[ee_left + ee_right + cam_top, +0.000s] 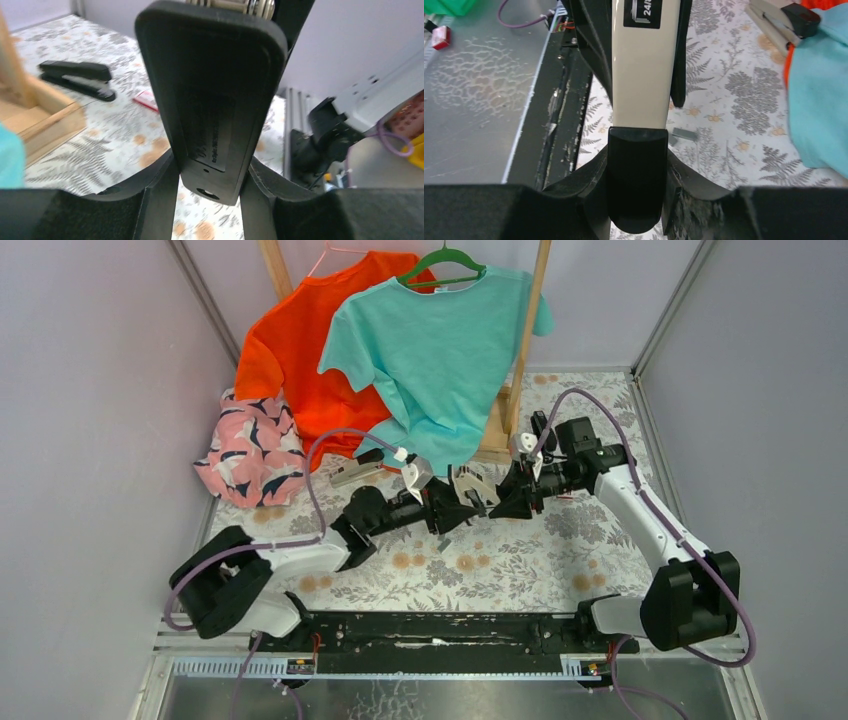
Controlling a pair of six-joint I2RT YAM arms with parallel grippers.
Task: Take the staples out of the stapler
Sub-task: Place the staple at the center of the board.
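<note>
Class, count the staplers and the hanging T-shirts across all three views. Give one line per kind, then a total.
Staplers: 3 (held stapler, loose beige stapler, black stapler)
T-shirts: 2 (orange T-shirt, teal T-shirt)
Total: 5

Beige-and-black stapler point(639, 75), silvery staples point(685, 134), grey fern-print tablecloth point(520, 560), orange shirt point(285, 350), teal shirt point(440, 360)

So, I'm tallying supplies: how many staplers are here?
3. One stapler sits clamped between the left pincer and right pincer; a beige stapler lies by the shirts; a black stapler lies beside the wooden rack. More may hide behind the shirts.
</note>
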